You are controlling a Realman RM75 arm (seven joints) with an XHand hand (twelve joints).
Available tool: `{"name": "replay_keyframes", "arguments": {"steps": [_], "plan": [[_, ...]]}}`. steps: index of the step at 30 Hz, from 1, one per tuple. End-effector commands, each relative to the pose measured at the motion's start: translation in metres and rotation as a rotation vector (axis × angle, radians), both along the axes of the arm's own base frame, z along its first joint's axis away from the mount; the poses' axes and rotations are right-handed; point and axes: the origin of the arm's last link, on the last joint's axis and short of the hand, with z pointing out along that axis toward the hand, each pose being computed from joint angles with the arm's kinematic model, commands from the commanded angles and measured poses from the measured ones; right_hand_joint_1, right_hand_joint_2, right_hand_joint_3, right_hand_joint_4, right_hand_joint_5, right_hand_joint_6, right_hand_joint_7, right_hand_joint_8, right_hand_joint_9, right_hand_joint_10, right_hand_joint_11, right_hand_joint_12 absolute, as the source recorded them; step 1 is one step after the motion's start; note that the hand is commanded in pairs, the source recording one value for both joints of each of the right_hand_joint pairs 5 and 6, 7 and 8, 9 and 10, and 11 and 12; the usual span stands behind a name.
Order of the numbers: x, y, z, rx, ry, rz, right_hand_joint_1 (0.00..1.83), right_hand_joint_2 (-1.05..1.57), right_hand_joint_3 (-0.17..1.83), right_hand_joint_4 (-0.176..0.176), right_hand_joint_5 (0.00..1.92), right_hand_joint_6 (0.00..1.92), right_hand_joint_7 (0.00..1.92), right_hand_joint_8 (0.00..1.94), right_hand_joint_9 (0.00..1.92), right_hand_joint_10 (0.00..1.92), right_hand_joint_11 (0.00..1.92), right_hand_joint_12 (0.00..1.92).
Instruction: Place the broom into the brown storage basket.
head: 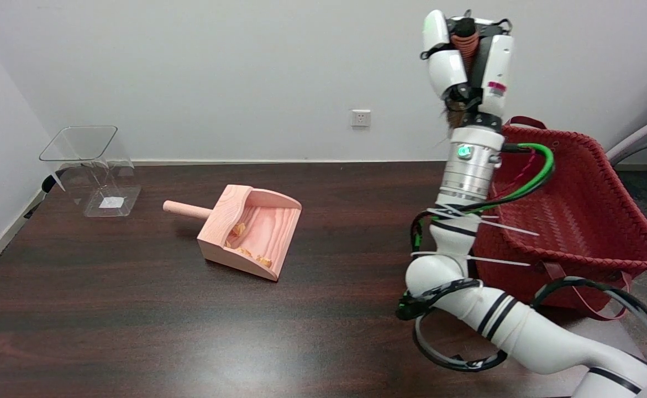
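Note:
My right hand (469, 63) is raised high above the table's far right, its fingers wrapped around the small broom (463, 44). The broom's brown wound handle sticks up between the fingers, and a tuft of dark bristles shows just below the hand. The woven red-brown storage basket (605, 188) stands at the right edge of the table. My hand hovers over the basket's left rim, well above it. The forearm hides part of the basket's left wall.
A pink wooden dustpan (248, 232) holding several orange crumbs lies mid-table, its handle pointing left. A clear plastic container (94, 166) stands at the far left corner. Cables and zip ties hang off my arm near the basket.

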Motion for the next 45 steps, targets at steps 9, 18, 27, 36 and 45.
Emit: {"name": "replay_keyframes", "arguments": {"steps": [9, 18, 27, 36, 45], "plan": [[0.001, 0.025, 0.080, -0.218, 0.063, -0.019, 0.73, 1.57, 0.40, 0.000, 1.92, 1.92, 1.92, 1.92, 1.92, 1.92, 1.92, 1.92], [-0.036, 0.026, 0.106, -0.238, 0.044, -0.105, 0.70, 1.57, 0.43, 0.000, 1.92, 1.92, 1.92, 1.92, 1.92, 1.92, 1.92, 1.92], [-0.071, 0.025, 0.125, -0.242, 0.016, -0.178, 0.69, 1.57, 0.37, 0.000, 1.92, 1.92, 1.92, 1.92, 1.92, 1.92, 1.92, 1.92], [-0.092, 0.026, 0.129, -0.257, 0.002, -0.244, 0.69, 1.57, 0.37, 0.000, 1.92, 1.92, 1.92, 1.92, 1.92, 1.92, 1.92, 1.92], [-0.101, 0.011, 0.118, -0.214, -0.028, -0.258, 0.68, 1.57, 0.37, 0.000, 1.92, 1.92, 1.92, 1.92, 1.92, 1.92, 1.92, 1.92]]}}
